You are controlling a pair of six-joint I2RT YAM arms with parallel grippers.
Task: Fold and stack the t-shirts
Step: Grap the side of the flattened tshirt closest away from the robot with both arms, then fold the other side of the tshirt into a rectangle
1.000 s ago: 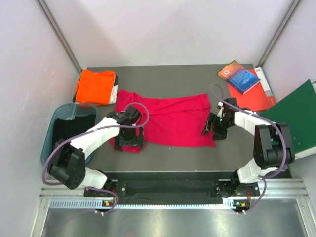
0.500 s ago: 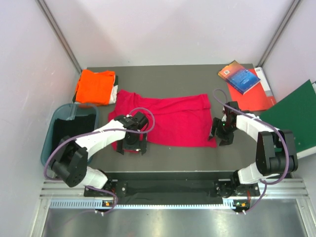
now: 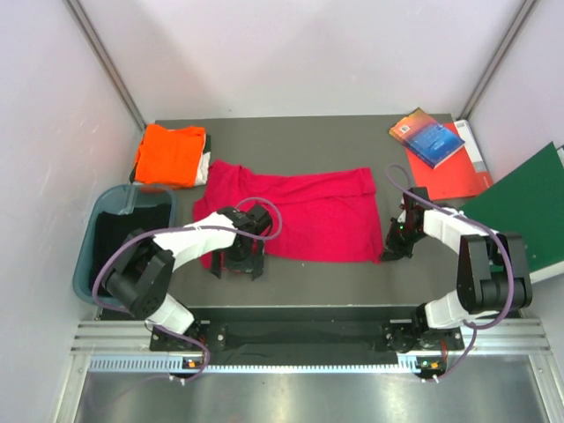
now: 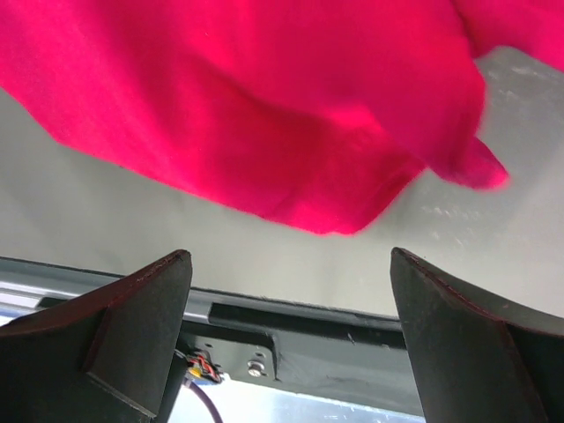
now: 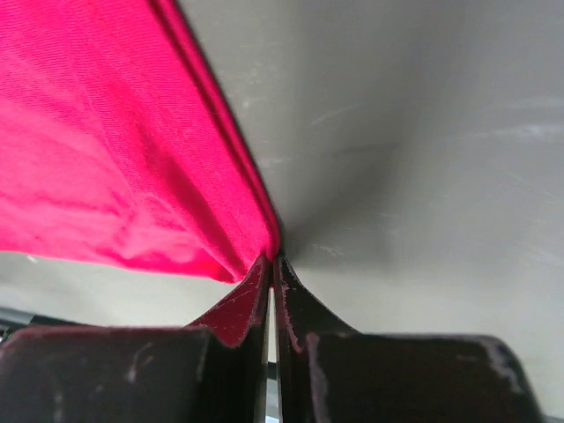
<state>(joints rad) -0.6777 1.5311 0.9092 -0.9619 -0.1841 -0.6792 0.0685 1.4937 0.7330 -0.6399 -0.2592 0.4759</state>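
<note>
Dark grey table (image 3: 308, 132) w/ white walls. Crimson-red cloth t-shirt (image 3: 308, 211) spread mid-table; right gripper (image 3: 389, 254) clamped on its near-right corner, left gripper (image 3: 236, 267) w/ jaws apart above near-left hem. Risk: thin pinch slips on lift & fold skews. Bright orange t-shirt (image 3: 169, 154) folded, far-left corner.

blue book (image 3: 429, 137) is laid on red book (image 3: 458, 176), far right corner | green binder (image 3: 529, 207) is seen just beside, right edge | teal bin (image 3: 84, 242) is set against table (image 3: 308, 137), left side
</note>
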